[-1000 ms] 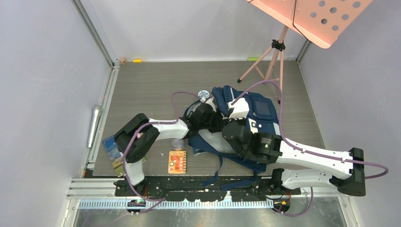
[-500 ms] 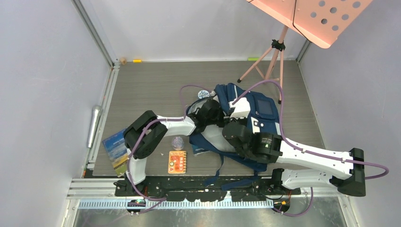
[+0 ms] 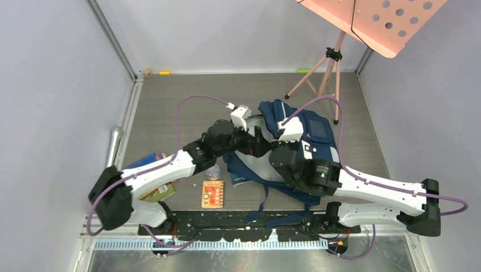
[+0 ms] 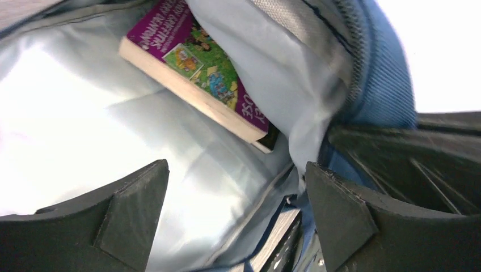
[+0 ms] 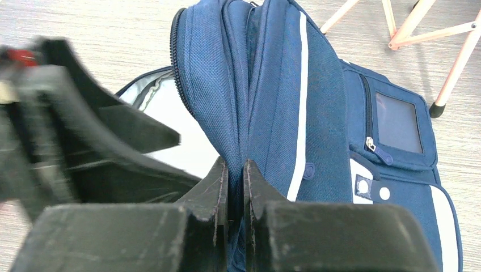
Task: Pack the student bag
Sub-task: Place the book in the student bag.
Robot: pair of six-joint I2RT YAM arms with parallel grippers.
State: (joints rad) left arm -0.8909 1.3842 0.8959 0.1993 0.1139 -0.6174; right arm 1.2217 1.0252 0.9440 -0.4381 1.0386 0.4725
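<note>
Pale grey walls close in a grey wood-grain table (image 3: 170,102), which we read from above like a clock face, with 12 at the far edge. At 9 o'clock, just off the table's left edge, a silver cylinder (image 3: 113,146) lies along the rail. Near 8 o'clock some books (image 3: 159,191) sit partly hidden under the left arm. Close to the near edge at 7 o'clock lies an orange card (image 3: 212,194), with a small clear round item (image 3: 213,171) just beyond it at its 12 o'clock.

The left tool (image 4: 235,170) reaches into the mouth of the student bag (image 3: 315,133). Its jaws are spread wide and we see nothing between them. Inside the bag, against the pale lining at the tool's 11 o'clock, rests a purple book (image 4: 198,68) with a cartoon cover.

The student bag lies flat just right of the table's centre, toward 4 o'clock, with its front pocket up and its straps (image 3: 264,204) trailing to the near edge. The right tool (image 5: 235,164) is clamped nearly shut on the navy rim of the bag's opening, the fabric pinched between its fingers.

At 1 o'clock stand the pink tripod legs (image 3: 323,73) of a music stand (image 3: 374,22), whose perforated desk overhangs the far right corner.
</note>
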